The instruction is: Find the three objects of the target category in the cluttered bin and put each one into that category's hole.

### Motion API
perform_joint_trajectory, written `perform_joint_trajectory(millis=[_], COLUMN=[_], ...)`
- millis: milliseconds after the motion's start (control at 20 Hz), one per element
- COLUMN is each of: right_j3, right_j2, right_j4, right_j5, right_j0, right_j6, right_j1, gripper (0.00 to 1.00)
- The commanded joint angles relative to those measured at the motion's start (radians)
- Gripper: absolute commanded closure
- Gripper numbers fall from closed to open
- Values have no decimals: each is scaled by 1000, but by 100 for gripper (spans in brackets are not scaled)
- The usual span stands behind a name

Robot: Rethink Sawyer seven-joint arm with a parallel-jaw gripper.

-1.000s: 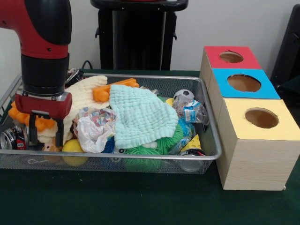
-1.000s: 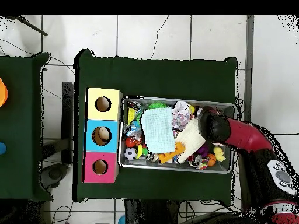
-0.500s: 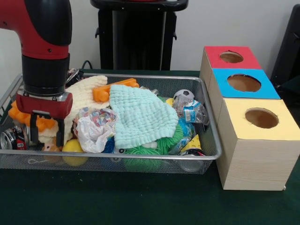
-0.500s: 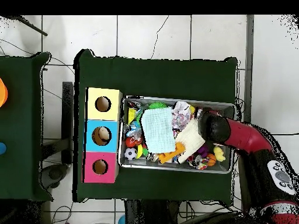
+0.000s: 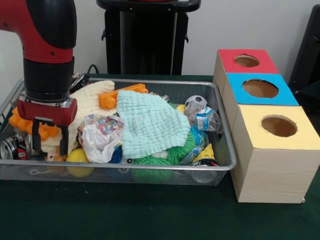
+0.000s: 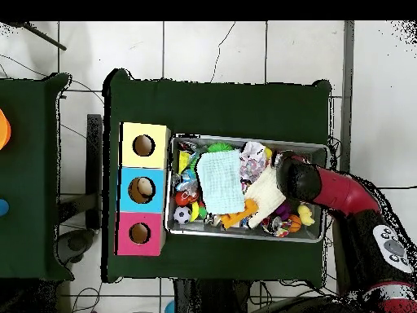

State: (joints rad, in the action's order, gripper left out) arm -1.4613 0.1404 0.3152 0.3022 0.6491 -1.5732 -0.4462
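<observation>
My gripper [image 5: 49, 142] hangs open over the left end of the wire bin [image 5: 125, 172]. Its two black fingers [image 5: 64, 141] stand apart, with part of an orange plastic toy [image 5: 46, 131] and a cream cloth [image 5: 89, 102] showing between and behind them. I cannot tell whether they touch either. In the overhead view the arm's wrist [image 6: 293, 178] covers the gripper. Three boxes stand beside the bin, each with a round hole: red [image 5: 246, 61], blue [image 5: 260, 88] and yellow [image 5: 278, 126]. Something pale lies inside the blue box's hole [image 6: 143, 189].
The bin also holds a mint cloth [image 5: 150, 122], crumpled printed wrapper [image 5: 102, 136], yellow ball [image 5: 77, 156], green spiky ball [image 5: 150, 162], small soccer ball [image 5: 196, 102], crushed plastic bottle [image 5: 206, 120], another orange toy [image 5: 120, 95] and a can [image 5: 12, 147]. Its rim stands above the table.
The arm has stayed almost still over the bin's left end. The fingers stay apart and nothing in the bin has shifted.
</observation>
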Motion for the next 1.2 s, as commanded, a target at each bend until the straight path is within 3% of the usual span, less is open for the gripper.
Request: perform_joint_trajectory(millis=[50,1200], right_j3=[-87,-89], right_j2=[12,0], right_j4=[46,8], right_j5=[-44,-62], right_j0=[-3,-38], right_j6=[-89,-142], right_j1=[24,43], gripper=[0,0])
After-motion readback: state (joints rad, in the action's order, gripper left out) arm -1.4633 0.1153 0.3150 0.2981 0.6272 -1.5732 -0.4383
